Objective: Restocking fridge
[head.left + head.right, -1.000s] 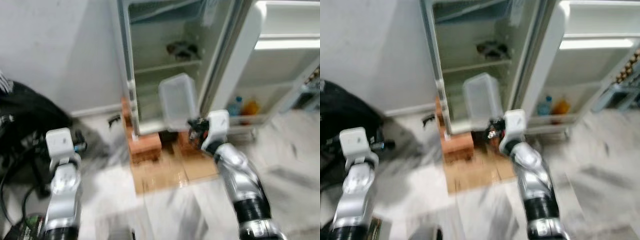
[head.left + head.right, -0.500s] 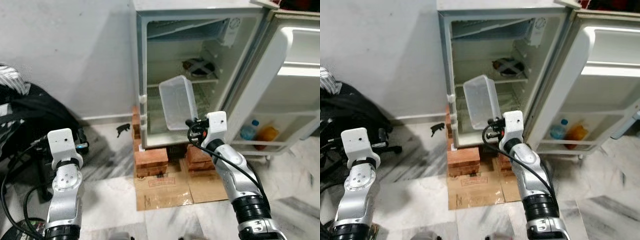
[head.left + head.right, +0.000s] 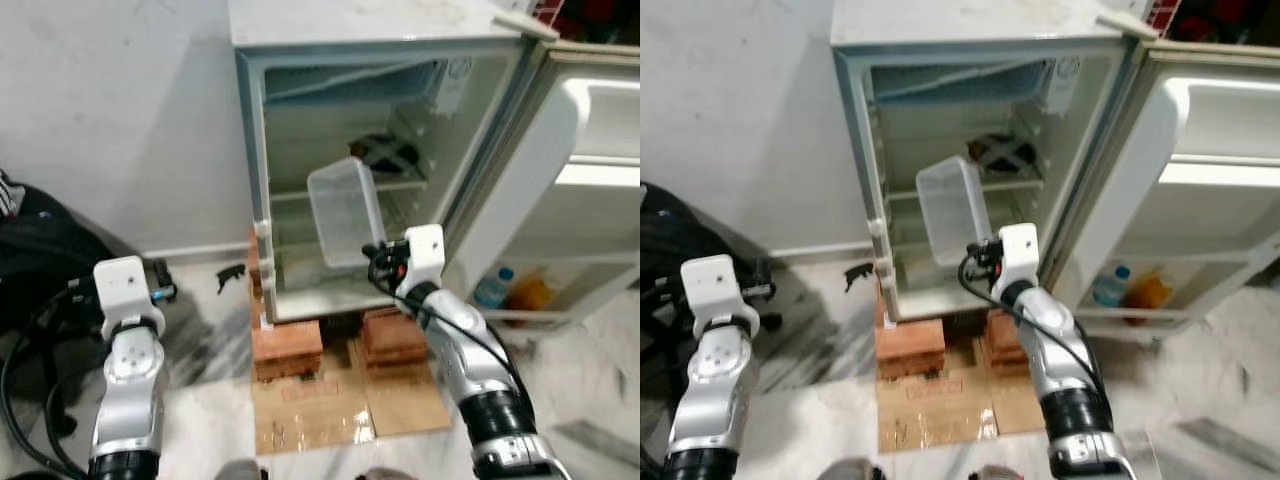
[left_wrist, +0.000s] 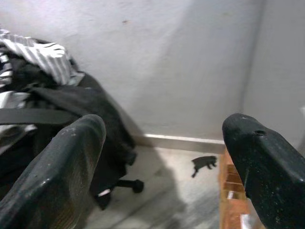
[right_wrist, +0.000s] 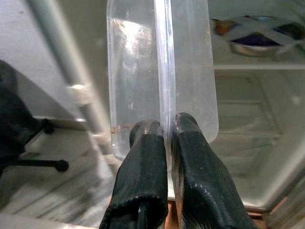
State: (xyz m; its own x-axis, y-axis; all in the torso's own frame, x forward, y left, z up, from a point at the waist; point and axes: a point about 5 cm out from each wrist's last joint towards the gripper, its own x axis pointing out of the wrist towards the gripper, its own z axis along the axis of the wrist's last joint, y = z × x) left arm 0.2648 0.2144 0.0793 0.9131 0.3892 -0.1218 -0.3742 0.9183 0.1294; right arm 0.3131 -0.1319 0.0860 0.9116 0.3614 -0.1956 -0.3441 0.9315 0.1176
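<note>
1. In front of the open fridge (image 3: 345, 150): right gripper (image 5: 164, 143) pinching the clear tub's (image 3: 345, 212) rim; tub nearer the middle shelf than a second ago.
2. Left gripper (image 4: 162, 157) spread, idle; loading looks next.

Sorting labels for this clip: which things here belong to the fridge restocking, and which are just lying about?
Job: clear plastic container pinched by right gripper; open fridge; bottles in door shelf.
Lying about: bricks, cardboard, black chair, striped cloth, idle left gripper.
</note>
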